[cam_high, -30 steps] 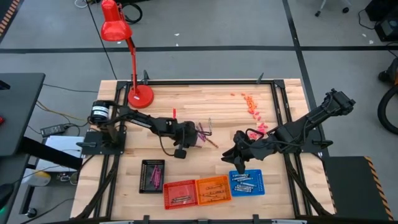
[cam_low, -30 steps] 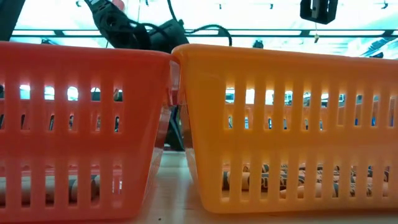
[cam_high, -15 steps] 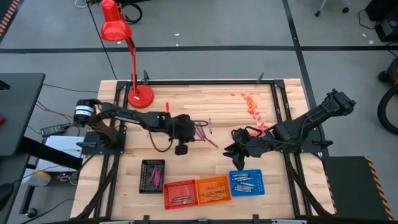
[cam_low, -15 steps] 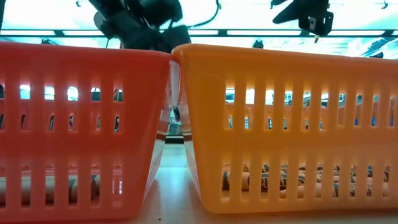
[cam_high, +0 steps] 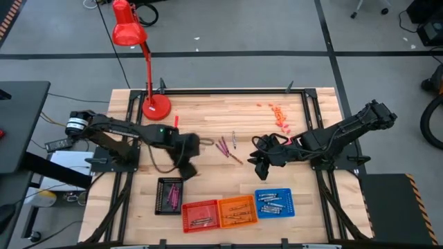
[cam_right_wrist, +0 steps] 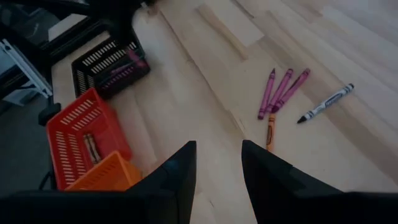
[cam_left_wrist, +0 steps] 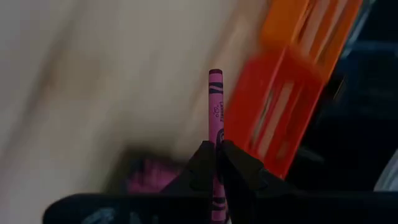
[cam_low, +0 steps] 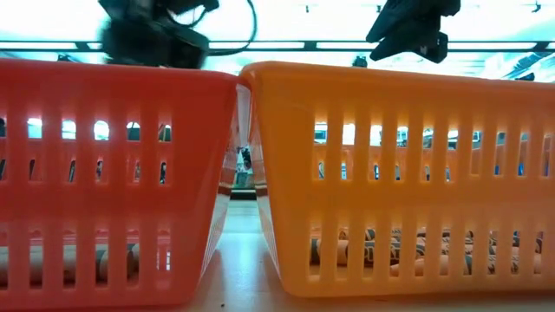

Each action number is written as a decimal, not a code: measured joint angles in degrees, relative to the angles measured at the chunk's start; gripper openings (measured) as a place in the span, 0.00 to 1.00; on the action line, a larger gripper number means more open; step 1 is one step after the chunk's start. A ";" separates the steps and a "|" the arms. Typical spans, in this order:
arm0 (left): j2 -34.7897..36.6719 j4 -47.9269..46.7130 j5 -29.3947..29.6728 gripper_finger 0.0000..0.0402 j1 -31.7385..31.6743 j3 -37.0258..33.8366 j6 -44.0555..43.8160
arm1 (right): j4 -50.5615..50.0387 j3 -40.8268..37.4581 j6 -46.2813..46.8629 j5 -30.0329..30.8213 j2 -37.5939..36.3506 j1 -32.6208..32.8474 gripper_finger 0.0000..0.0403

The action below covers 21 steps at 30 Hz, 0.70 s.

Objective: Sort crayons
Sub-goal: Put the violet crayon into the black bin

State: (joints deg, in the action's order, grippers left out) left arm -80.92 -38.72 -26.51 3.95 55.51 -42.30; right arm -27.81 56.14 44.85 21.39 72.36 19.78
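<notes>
My left gripper (cam_high: 185,166) hangs over the table's near left part, just beyond the black basket (cam_high: 169,195), shut on a magenta crayon (cam_left_wrist: 216,106). Several crayons lie flat on the wood mid-table (cam_high: 227,147): three magenta ones (cam_right_wrist: 281,91), an orange one (cam_right_wrist: 270,132) and a light grey-wrapped one (cam_right_wrist: 325,103). My right gripper (cam_high: 259,162) hovers open to the right of them, holding nothing (cam_right_wrist: 217,168). In the low view both grippers show only as dark shapes above the baskets, left (cam_low: 152,35) and right (cam_low: 412,26). My left gripper pinches the magenta crayon between its two fingertips (cam_left_wrist: 233,163), on the wrapper around the crayon's middle (cam_left_wrist: 215,138). The crayon lies along the fingers and sticks out past their tips. It is lifted clear of the table.
A row of baskets stands at the near edge: black (cam_right_wrist: 112,62) with magenta crayons, red (cam_high: 201,214), orange (cam_high: 237,210) and blue (cam_high: 275,203), each with crayons inside. A red desk lamp (cam_high: 156,106) stands far left. Small red-pink bits (cam_high: 279,117) lie far right.
My left gripper has risen from the loose crayons with the magenta crayon and moved toward the table's near left, toward the black basket, rolling its wrist as it went. My right gripper has swung a little toward the far edge and the loose crayons, staying open.
</notes>
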 joint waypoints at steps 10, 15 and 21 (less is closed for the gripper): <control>3.72 -12.87 7.48 0.06 14.07 0.09 -15.53 | 2.31 0.00 -4.40 -0.02 0.00 -0.12 0.33; 3.41 -14.79 16.36 0.06 21.58 -0.43 -24.76 | 2.94 -0.02 -4.91 -0.04 0.80 -0.31 0.33; 2.86 -11.48 18.57 0.06 23.72 -4.67 -33.05 | 6.59 0.00 -6.04 -1.88 4.19 -1.06 0.33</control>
State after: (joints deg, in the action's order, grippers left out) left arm -78.06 -50.20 -7.94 27.67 50.83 -75.35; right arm -21.22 56.14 38.81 19.51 76.54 18.72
